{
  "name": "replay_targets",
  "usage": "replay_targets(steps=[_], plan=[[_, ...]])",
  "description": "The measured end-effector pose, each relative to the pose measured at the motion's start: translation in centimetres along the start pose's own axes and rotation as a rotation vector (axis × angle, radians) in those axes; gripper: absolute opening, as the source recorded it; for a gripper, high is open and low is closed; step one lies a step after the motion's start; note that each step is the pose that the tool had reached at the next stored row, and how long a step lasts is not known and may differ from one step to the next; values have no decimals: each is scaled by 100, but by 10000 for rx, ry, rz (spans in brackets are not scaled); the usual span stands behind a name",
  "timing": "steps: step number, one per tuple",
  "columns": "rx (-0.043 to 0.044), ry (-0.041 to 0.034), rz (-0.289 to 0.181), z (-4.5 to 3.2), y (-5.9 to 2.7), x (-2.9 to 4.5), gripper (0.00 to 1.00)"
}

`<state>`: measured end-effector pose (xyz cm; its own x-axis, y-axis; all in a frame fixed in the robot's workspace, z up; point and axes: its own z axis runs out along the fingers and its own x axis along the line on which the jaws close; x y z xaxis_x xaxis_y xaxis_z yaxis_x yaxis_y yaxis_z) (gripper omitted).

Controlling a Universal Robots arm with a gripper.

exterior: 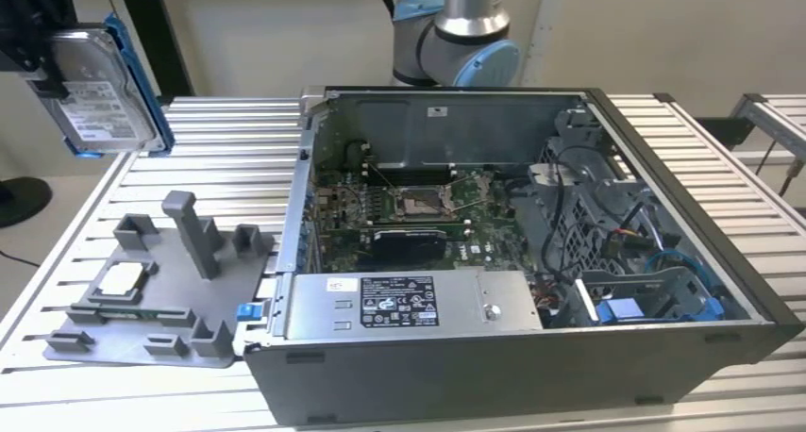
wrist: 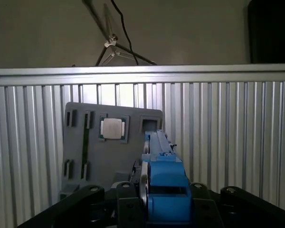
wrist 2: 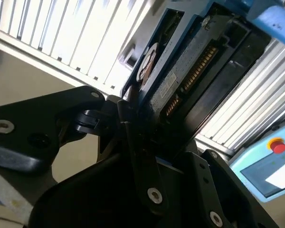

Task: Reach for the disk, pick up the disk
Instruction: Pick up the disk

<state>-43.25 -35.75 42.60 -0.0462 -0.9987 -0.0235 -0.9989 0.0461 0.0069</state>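
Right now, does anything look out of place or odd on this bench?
Only the disk: it hangs on edge in the air at the exterior view's left, clamped in the end effector, well clear of the slatted table. The computer case lies open with its insides exposed. Nothing looks spilled or broken.

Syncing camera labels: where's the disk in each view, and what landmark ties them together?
Exterior view: disk held aloft at the exterior view's upper left, label toward camera.
Second wrist view: disk close up, underside with connector pins.
First wrist view: disk edge-on, blue rail nearest camera.
Shared landmark: slatted table.
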Motion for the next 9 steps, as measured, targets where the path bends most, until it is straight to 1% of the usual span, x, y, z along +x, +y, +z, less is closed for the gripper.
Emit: replay_targets(steps=[9], plan=[[2,-9,56,-399,3,-9,0]])
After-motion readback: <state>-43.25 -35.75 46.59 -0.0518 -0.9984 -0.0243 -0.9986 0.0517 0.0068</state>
